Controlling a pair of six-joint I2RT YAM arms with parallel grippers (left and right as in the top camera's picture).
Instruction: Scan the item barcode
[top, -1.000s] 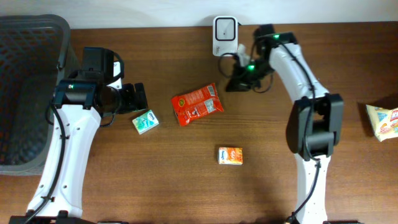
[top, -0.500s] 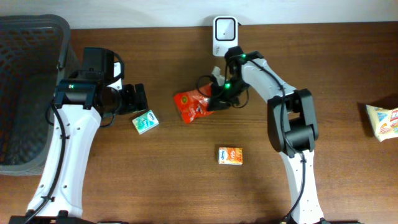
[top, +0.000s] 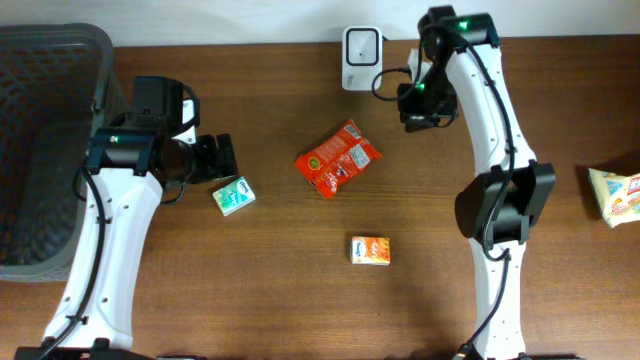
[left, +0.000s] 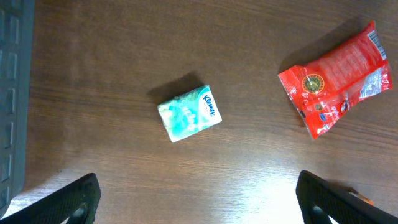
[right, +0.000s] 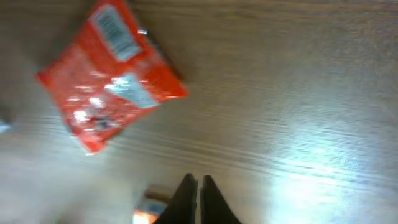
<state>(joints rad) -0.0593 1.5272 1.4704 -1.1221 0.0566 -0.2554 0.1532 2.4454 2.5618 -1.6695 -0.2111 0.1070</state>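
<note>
The red snack bag (top: 340, 158) lies flat mid-table, in front of the white scanner (top: 361, 55) that stands at the far edge. In the right wrist view the bag (right: 112, 74) shows a barcode label at its upper end. My right gripper (top: 413, 112) hovers to the right of the scanner, apart from the bag. Its fingers (right: 198, 199) are all but shut, with only a thin slit and nothing between them. My left gripper (top: 222, 158) stands wide open (left: 202, 205) just behind a green tissue pack (left: 189, 114), holding nothing.
A small orange box (top: 370, 250) lies nearer the front, also visible by my right fingertips (right: 149, 208). The tissue pack (top: 233, 195) is left of centre. A dark basket (top: 50, 140) fills the left end. Another snack pack (top: 615, 195) sits at the right edge.
My right gripper swung down onto the red bag, then back up beside the scanner. The bag now lies slightly further right and turned. The left arm has not moved.
</note>
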